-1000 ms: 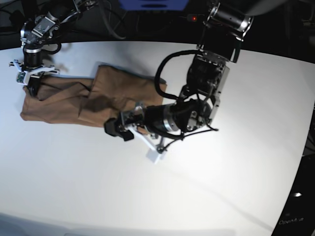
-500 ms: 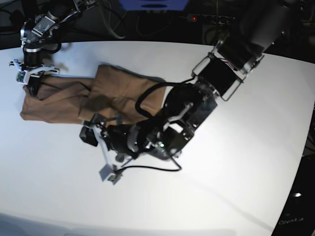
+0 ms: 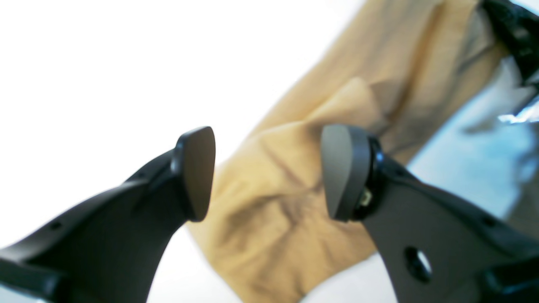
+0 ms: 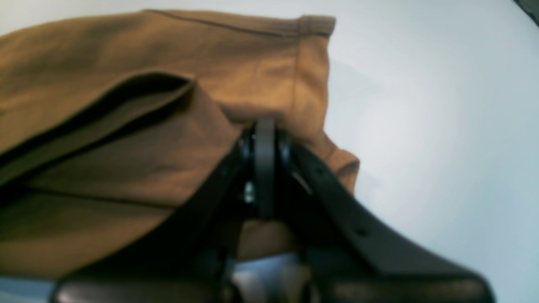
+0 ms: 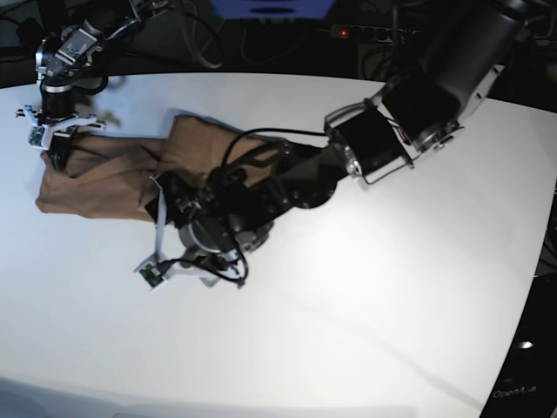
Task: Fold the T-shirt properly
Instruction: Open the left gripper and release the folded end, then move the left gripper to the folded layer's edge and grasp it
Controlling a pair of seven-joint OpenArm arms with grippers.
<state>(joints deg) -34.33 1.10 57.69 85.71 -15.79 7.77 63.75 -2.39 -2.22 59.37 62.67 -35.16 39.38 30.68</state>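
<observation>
On the white tabletop (image 5: 365, 287) the shirt (image 5: 104, 178) lies half-folded, right claw (image 4: 264, 139) pinched on its edge, left claw (image 3: 267, 172) gaping empty above the near hem, probably best lowered squarely before closing.

Left arm (image 5: 409, 104) reaches low across the view's middle, wrist bent; left gripper (image 3: 267, 172) hangs with jaws spread wide, nothing between them. Right arm (image 5: 74, 48) stands steep at far left; right gripper (image 4: 264, 145) clamped on T-shirt (image 4: 126, 139).
</observation>
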